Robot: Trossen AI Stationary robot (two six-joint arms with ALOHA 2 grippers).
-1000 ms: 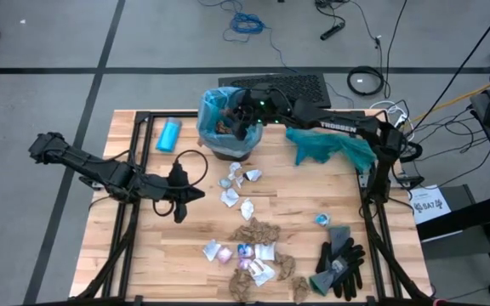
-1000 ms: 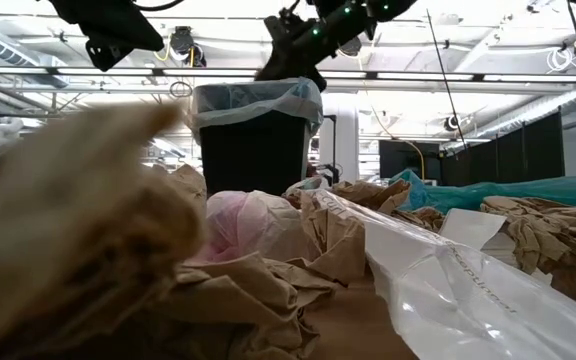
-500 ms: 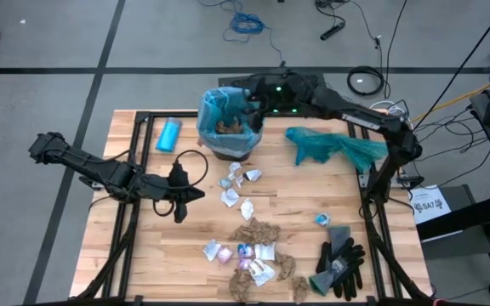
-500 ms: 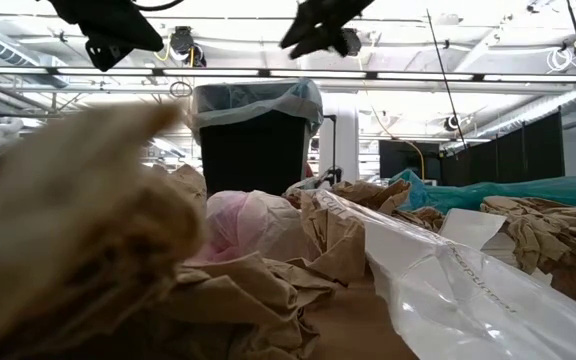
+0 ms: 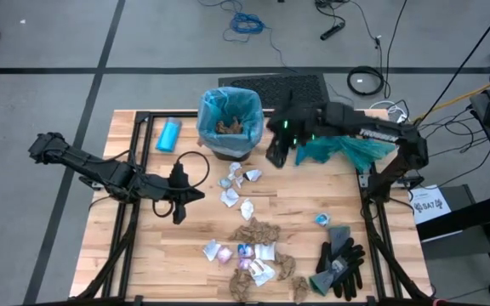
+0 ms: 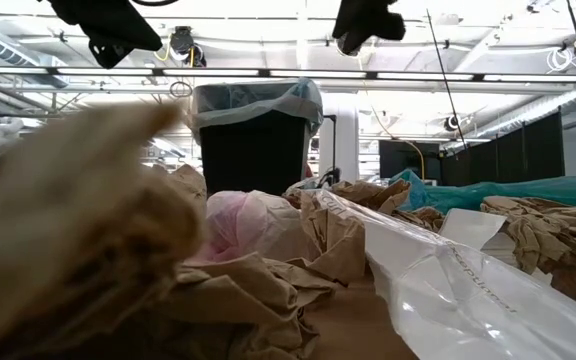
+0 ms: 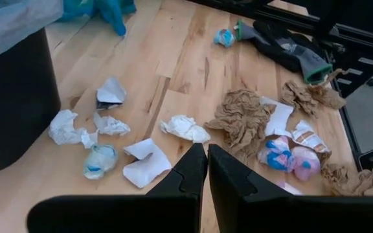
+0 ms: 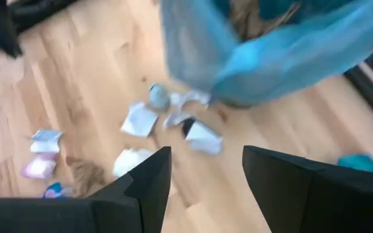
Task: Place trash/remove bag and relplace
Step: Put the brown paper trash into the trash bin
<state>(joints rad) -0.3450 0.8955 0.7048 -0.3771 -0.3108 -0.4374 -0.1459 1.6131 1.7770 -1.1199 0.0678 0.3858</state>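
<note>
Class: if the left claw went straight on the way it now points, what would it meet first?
Probably the white scraps just ahead of the shut left claw on the table, though depth is uncertain.

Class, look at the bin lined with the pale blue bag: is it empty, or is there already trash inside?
Not empty. The high view shows brown crumpled scraps lying inside the pale blue bag lining the bin; how full it is cannot be told.

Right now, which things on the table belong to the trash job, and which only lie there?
Job: crumpled brown paper and white wrapper scraps; pale blue plastic liner in the black bin.

Lying about: black-and-grey gloves; teal-green plastic bag; light-blue bottle.
</note>
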